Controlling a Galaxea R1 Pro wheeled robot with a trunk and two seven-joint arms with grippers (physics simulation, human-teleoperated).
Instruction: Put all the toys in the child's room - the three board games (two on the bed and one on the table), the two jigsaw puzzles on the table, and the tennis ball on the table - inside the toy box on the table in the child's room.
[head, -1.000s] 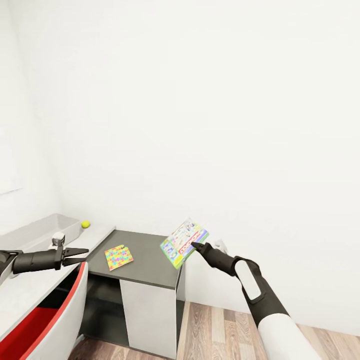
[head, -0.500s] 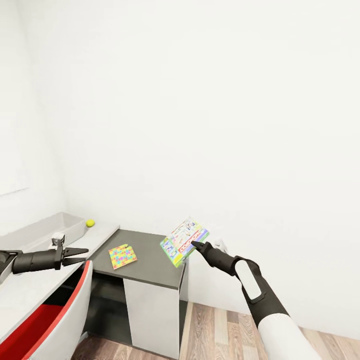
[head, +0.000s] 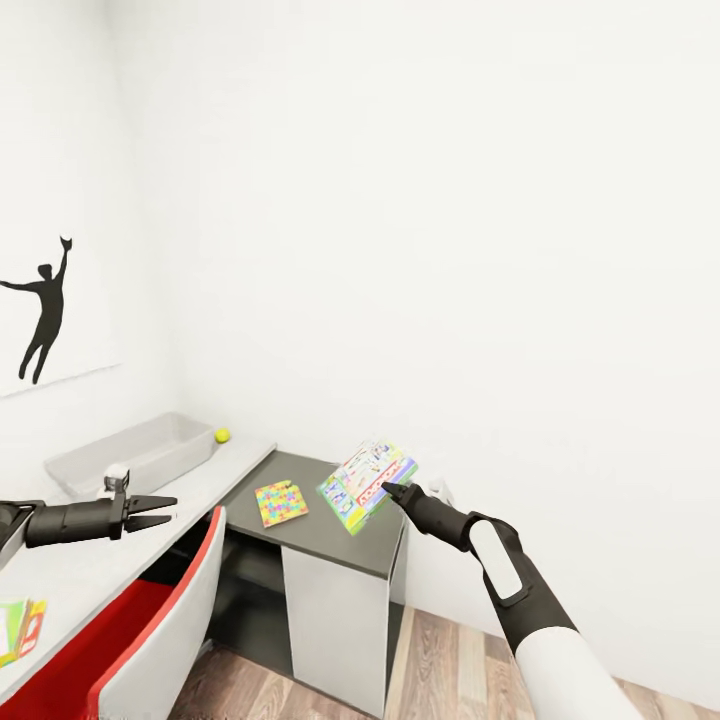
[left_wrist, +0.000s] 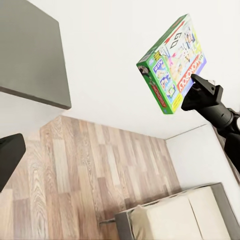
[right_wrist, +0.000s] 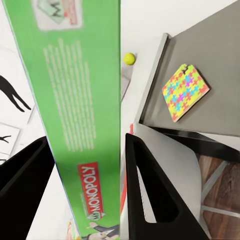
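Green box: the right gripper (head: 388, 490) is clamped on one edge of the board game (head: 367, 483), held tilted in the air above the outer corner of the dark desk (head: 340, 535)
Advice: I think it should travel level and high over the jigsaw (head: 281, 502), then come down into the grey bin (head: 80, 468) by the far edge
Look: green sides, red logo, pale printed face
Left gripper (head: 152, 508): fingers apart, empty
Ball (head: 222, 435): just beside the bin's end

We see a red-and-white chair (head: 150, 620), a silhouette picture (head: 45, 310) on the wall, and plank floor (head: 450, 665).
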